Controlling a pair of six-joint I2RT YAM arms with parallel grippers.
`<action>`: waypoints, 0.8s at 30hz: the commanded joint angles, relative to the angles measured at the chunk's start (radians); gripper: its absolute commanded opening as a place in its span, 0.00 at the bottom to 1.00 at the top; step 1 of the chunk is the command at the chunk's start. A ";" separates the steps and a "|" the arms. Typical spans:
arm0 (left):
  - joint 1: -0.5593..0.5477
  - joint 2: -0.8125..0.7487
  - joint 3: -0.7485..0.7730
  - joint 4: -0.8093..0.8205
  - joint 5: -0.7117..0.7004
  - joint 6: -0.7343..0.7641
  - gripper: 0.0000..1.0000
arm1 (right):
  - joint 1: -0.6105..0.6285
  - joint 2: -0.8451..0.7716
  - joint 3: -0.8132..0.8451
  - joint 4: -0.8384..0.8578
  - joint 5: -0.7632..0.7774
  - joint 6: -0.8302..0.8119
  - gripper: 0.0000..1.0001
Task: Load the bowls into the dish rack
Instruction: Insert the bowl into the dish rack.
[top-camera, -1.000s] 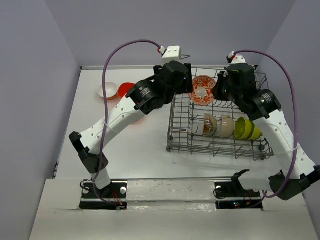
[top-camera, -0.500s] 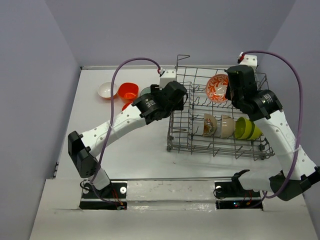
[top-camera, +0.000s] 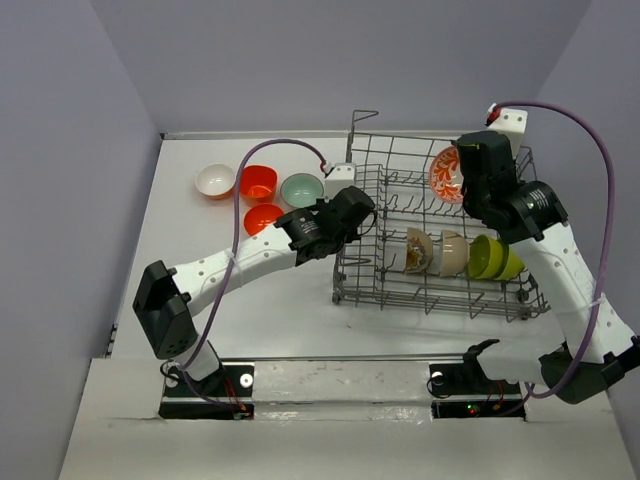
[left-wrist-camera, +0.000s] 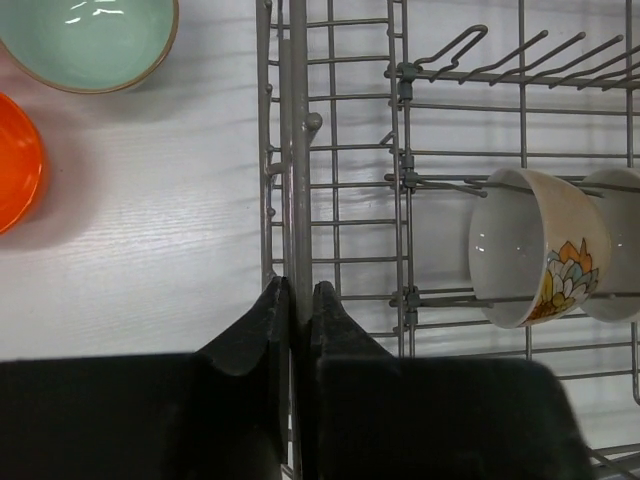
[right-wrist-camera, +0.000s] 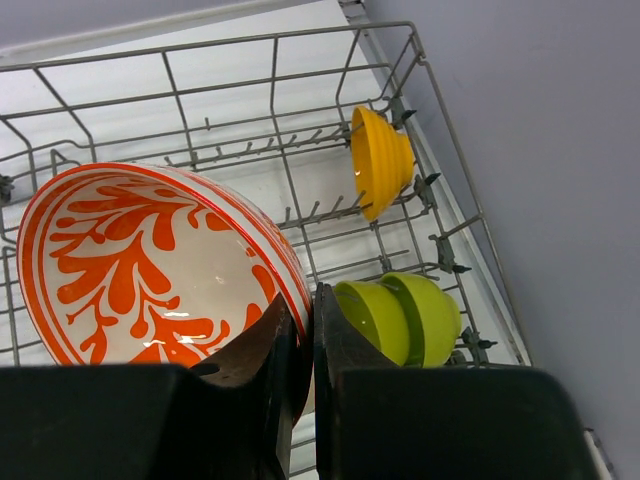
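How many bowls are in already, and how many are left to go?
Done: a flowered bowl, a pale bowl, two lime green bowls and a yellow bowl stand in the dish rack.
In hand: the right jaws hold the red-patterned bowl over the rack; the left jaws pinch the rack's side wire.
Left: four on the table, a white bowl, two red-orange bowls, a teal bowl.

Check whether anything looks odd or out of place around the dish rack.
Yes: the left fingers are pinched on a side wire of the dish rack itself, with nothing to load. Nothing else stands out.
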 joint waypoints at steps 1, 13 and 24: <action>-0.013 -0.066 -0.053 -0.076 -0.006 -0.040 0.08 | 0.007 0.002 0.027 0.046 0.103 0.000 0.01; -0.118 -0.169 -0.090 -0.067 0.003 -0.080 0.05 | 0.007 0.053 -0.018 0.065 0.212 -0.031 0.01; -0.132 -0.192 -0.027 -0.030 -0.017 -0.016 0.84 | 0.007 0.128 -0.064 0.096 0.301 -0.060 0.01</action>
